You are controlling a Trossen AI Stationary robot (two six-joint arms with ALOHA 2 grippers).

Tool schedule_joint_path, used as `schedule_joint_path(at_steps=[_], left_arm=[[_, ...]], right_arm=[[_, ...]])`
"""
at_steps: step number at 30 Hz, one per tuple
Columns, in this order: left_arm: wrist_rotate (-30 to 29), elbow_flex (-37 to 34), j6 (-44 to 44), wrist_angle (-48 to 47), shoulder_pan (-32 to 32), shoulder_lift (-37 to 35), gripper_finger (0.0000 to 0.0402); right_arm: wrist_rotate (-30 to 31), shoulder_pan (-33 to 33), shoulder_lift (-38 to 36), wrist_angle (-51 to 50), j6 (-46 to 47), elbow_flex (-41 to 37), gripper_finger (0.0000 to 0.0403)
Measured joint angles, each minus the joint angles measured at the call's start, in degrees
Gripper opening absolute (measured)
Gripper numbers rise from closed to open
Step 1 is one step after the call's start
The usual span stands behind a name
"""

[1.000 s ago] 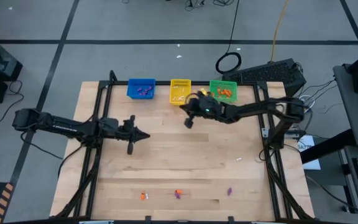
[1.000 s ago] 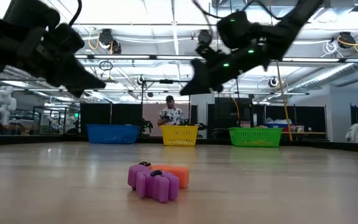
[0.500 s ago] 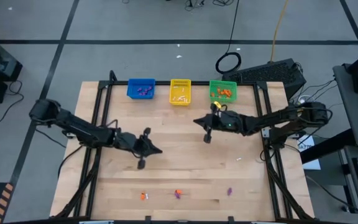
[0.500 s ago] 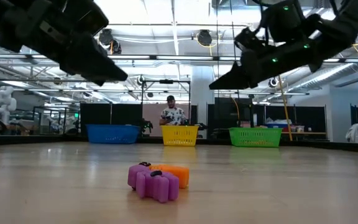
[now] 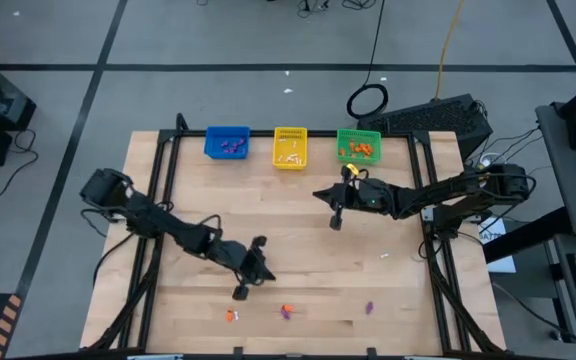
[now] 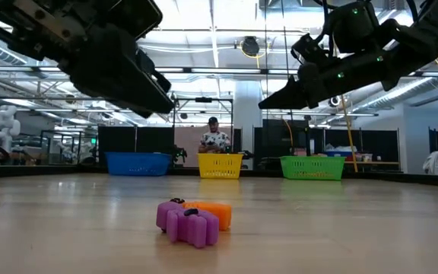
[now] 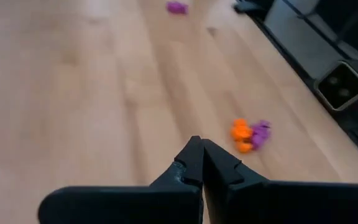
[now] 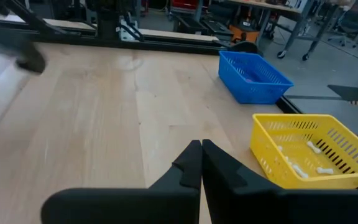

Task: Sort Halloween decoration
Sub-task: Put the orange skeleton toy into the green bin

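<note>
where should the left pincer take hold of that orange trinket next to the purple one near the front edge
Come straight down on the orange trinket and pinch its two free sides. The purple trinket sits pressed against it, so that side is blocked. The left pincer is shut close by and must open first. Finer shape is too small to tell.

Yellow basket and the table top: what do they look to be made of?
The yellow basket looks like moulded plastic, judging by its slotted walls, even colour and slight sheen. The table top looks like pale wood planks with a smooth matte finish, showing grain lines and board seams; it could be laminate.
</note>
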Motion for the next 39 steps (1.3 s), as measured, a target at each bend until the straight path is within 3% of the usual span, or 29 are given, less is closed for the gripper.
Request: schedule_joint_path(at_steps=[6, 13, 17, 25, 33, 39], left_arm=[[5.34, 5.20, -1.74, 0.38, -2.13, 6.58, 0.0041], [5.16, 9.01, -0.67, 0.20, -4.74, 13.29, 0.0122], [3.84, 11.59, 1.32, 0.13, -5.74, 17.12, 0.0144], [-2.19, 13.18, 1.55, -0.23, -5.74, 20.61, 0.0128], [-2.61, 13.12, 3.18, 0.18, -5.57, 20.58, 0.0092], [-2.53, 13.10, 3.21, 1.64, -5.57, 20.61, 0.0088]], right_arm=[[0.00, -0.01, 0.00, 0.03, 0.02, 0.00, 0.0000], [0.00, -0.01, 0.00, 0.04, 0.26, 0.00, 0.0000], [0.00, -0.01, 0.00, 0.00, 1.18, 0.02, 0.0000], [0.00, -0.01, 0.02, -0.04, 1.33, 0.04, 0.0000], [0.01, -0.01, 0.02, -0.02, 1.18, 0.04, 0.0000], [0.02, -0.01, 0.02, 0.00, 1.16, 0.04, 0.0000]])
